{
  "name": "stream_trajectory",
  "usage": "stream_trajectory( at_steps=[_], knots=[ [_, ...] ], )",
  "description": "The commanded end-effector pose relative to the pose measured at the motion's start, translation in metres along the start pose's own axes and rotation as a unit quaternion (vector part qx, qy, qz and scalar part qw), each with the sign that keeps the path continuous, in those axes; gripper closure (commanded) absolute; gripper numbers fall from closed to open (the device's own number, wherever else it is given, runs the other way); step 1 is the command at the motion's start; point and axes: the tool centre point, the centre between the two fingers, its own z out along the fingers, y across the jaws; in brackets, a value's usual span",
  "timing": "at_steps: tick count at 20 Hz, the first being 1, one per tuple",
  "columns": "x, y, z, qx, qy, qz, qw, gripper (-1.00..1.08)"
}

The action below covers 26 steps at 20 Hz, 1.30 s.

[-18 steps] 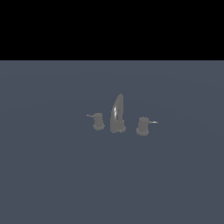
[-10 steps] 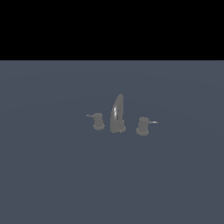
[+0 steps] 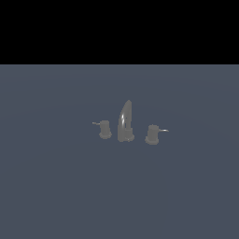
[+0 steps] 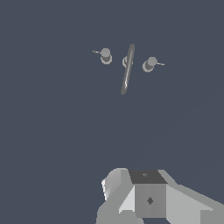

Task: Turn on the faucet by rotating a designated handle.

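1. Standing in the middle of the dark blue-grey desk (image 3: 56,186) is the faucet (image 3: 125,122), a small dull-grey set made of a tall spout and two stubby knobs
2. The spout (image 3: 125,119) rises tall, curves and tapers toward its tip, with a bright streak down its face in the exterior view; in the wrist view it shows as a long thin bar (image 4: 127,70) seen from above
3. The handle (image 3: 152,134) sits on the exterior view's right of the spout, just beside its base; it is the slightly larger knob, and its thin pale lever (image 3: 163,130) sticks out sideways, away from the spout
4. The smaller knob (image 3: 105,129) sits on the exterior view's left of the spout, with a shorter, darker lever pointing away from the spout
5. In the wrist view the handle (image 4: 149,64) and the smaller knob (image 4: 105,55) lie on either side of the spout's base
6. The arm does not show in the exterior view; the wrist view shows only a blocky grey part of the tool (image 4: 146,199) at the frame edge, well apart from the faucet
7. Its fingers are not visible, so I cannot tell whether the tool is wide or narrow, and nothing is seen touching the handle
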Motion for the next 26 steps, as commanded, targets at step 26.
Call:
stream_trajectory(
  at_steps=[26],
  knots=[
    [0.168,0.040,0.105,0.045,-0.007,0.335,0.9412,1.08]
  ],
)
